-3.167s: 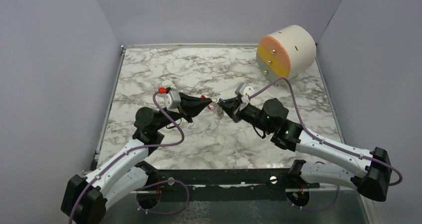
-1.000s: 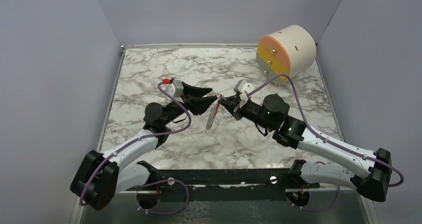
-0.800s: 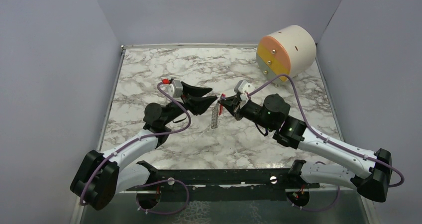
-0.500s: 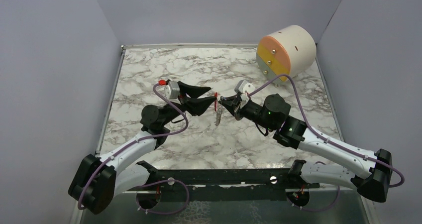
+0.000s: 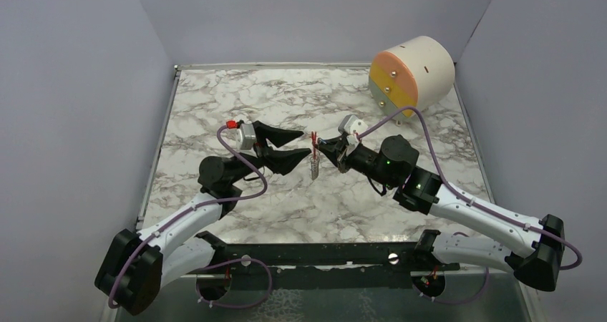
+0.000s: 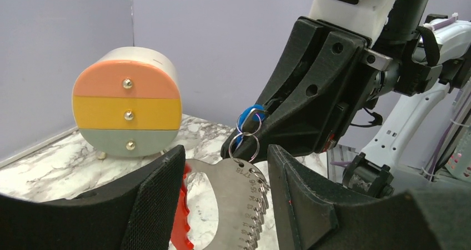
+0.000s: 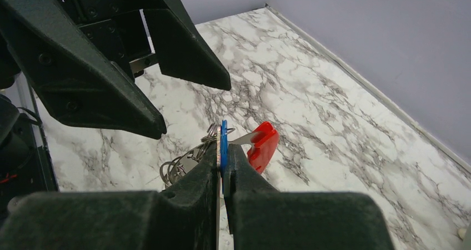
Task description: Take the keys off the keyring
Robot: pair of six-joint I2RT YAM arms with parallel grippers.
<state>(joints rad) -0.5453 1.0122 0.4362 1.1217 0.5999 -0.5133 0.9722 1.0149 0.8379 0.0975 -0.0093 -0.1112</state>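
Surface: marbled white-and-grey table point(image 5: 236, 100), closed in by plain lavender walls point(image 5: 315, 14).

Right gripper point(image 5: 320, 149): clamped tight. Its two black fingertips pinch the keys, and its nose points at the left gripper's tips, close to them.

Keys point(image 7: 223, 141): one tiny blue piece, standing edge-on between the right fingertips, with its top edge poking above them. From the left wrist it shows as a blue curve at the right gripper's nose.

Keyring point(image 6: 244, 200): hangs directly beneath the right fingertips, joined to the blue piece by small wire rings point(image 6: 248, 141). Below the rings is a grey metal strip with a ridged edge and stamped numbers, and a bright red part point(image 7: 262, 144) lies beside it. Its lower end hangs clear of the table.

Left gripper point(image 5: 306, 143): jaws spread and holding nothing. The keyring hangs just ahead of its fingertips, framed in the gap between its two black fingers point(image 6: 161, 194) in its wrist view.

Drawer unit point(image 5: 411, 75): a cream cylinder on its side, its face banded orange, yellow and grey-green, each band with a small metal knob. It stands well beyond the right gripper.
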